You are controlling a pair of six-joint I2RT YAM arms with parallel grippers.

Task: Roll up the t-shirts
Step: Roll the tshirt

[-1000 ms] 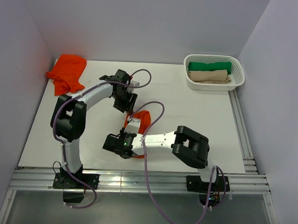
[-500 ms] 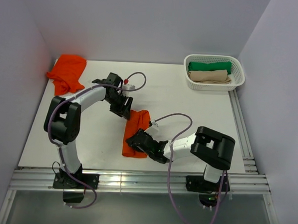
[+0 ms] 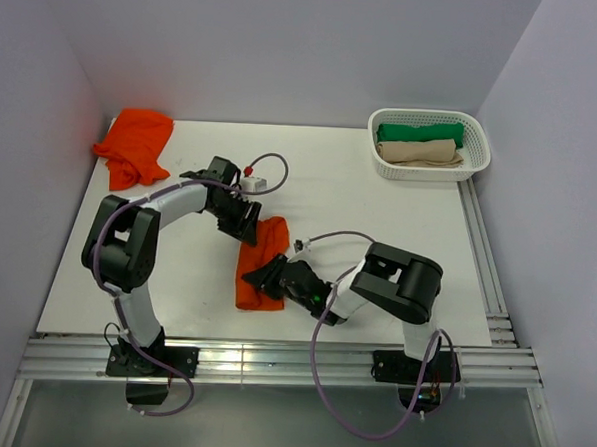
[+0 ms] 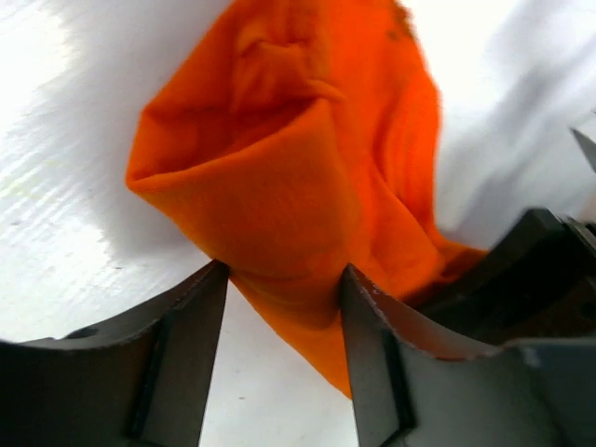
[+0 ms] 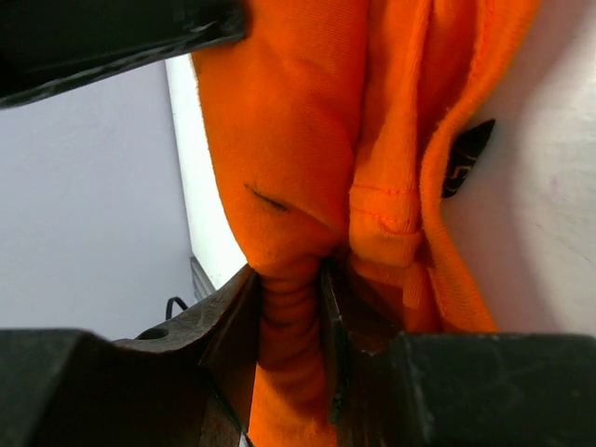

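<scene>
One orange t-shirt (image 3: pixel 257 266) lies bunched in a narrow folded strip on the table, in front of centre. My left gripper (image 3: pixel 246 224) is at its far end, shut on a fold of the cloth (image 4: pixel 279 186); the pinch shows in the left wrist view (image 4: pixel 279 277). My right gripper (image 3: pixel 276 276) lies low at the strip's right side, shut on a thick fold of the same shirt (image 5: pixel 289 149); the pinch shows in the right wrist view (image 5: pixel 291 279). A second orange t-shirt (image 3: pixel 134 145) lies crumpled at the back left corner.
A white mesh basket (image 3: pixel 471 168) at the back right holds a green and a beige rolled cloth. Grey walls close in the table on three sides. A metal rail (image 3: pixel 271 362) runs along the front edge.
The held shirt has shifted left and a little toward the back. My right arm has swung round, so its gripper now sits at the shirt's right side. My left gripper has moved slightly left.
</scene>
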